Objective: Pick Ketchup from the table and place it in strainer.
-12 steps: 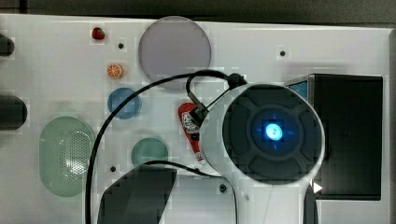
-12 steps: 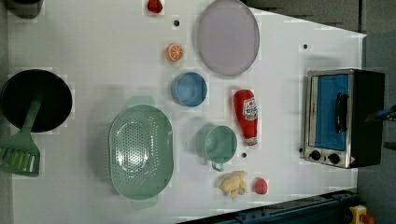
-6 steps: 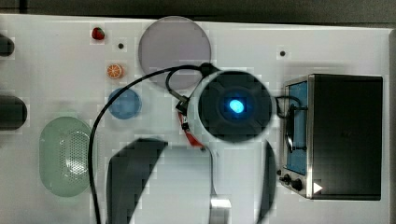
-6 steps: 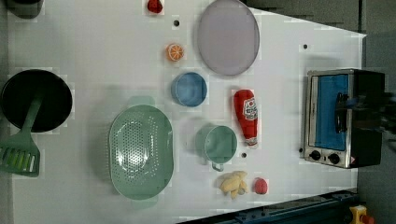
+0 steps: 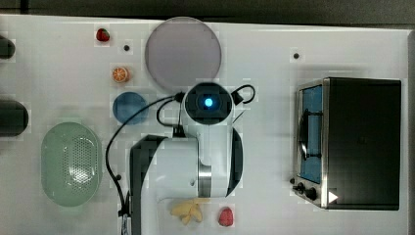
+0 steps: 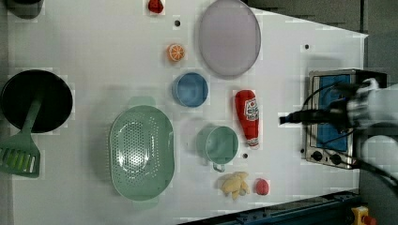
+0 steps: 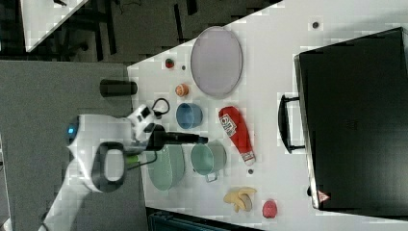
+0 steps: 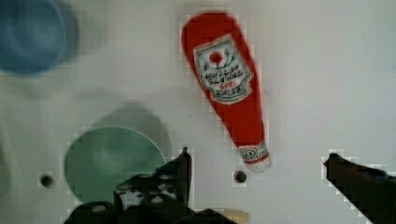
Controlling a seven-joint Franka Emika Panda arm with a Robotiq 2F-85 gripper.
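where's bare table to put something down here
Left view: bare table lies between the black pan, strawberry and strainer. Crowded: the blue bowl, green cup and ketchup cluster.

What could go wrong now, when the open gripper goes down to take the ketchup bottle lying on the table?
The ketchup lies flat and tapers to its cap, so the open gripper might close on the narrow end and let it tip. The teal cup stands close beside it; one of the fingers could bump it. The strainer lies beyond that cup.
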